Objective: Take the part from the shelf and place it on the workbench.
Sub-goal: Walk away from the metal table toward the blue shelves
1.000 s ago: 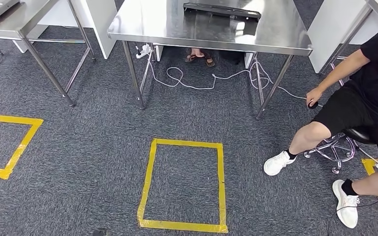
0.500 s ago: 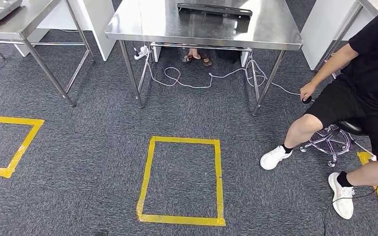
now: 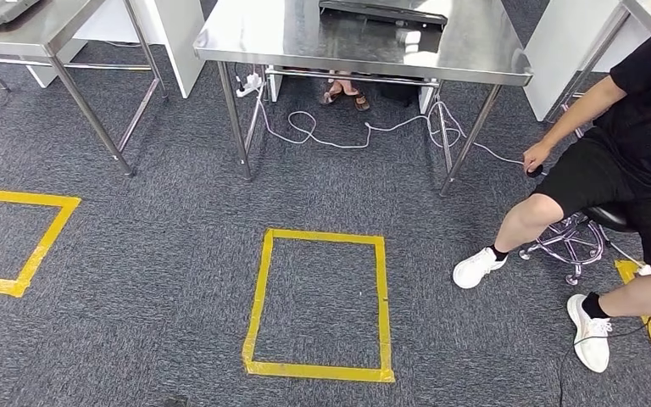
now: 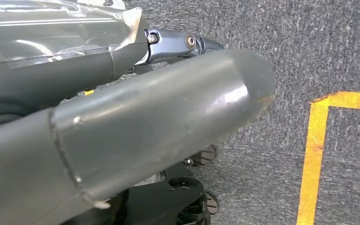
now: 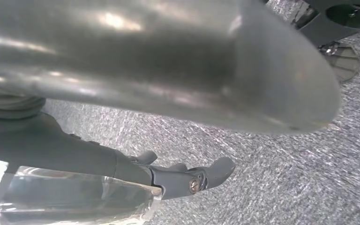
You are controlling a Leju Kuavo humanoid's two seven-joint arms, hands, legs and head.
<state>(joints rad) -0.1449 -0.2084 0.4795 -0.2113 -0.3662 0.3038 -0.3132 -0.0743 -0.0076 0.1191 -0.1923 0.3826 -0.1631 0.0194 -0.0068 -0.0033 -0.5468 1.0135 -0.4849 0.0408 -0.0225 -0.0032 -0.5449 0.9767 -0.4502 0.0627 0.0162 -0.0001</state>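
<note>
Scene: head view looks down on grey carpet (image 3: 153,280). Steel counter (image 3: 475,51) ahead, 2nd counter (image 3: 42,25) far left.
Part: dark flat piece (image 3: 383,13) lies on the counter's back half, prob. the task's part; too small to be sure.
Left hand (image 4: 136,108): hangs over carpet. Fingers (image 4: 178,42) released, stretched out, grasping nothing.
Right hand (image 5: 168,70): hangs over carpet too. Fingers (image 5: 192,180) released, nothing in them.
Floor marks: yellow tape square (image 3: 258,297) in front of the counter, another (image 3: 42,246) at left.
Person (image 3: 636,127): seated on a stool (image 3: 572,246) at right, legs out toward the tape square, one hand on a small dark object.
Cables (image 3: 322,140): white loops on the carpet under the counter, near its legs.
Risk 1: a step or turn to the right could hit the person's legs or stool; they sit near the walking path.
Risk 2: feet going too far fwd could snag the cables or knock a counter leg.
Risk 3: both hands hang loose, so neither is set for a grasp.
Writing: no brand, label or text readable.
</note>
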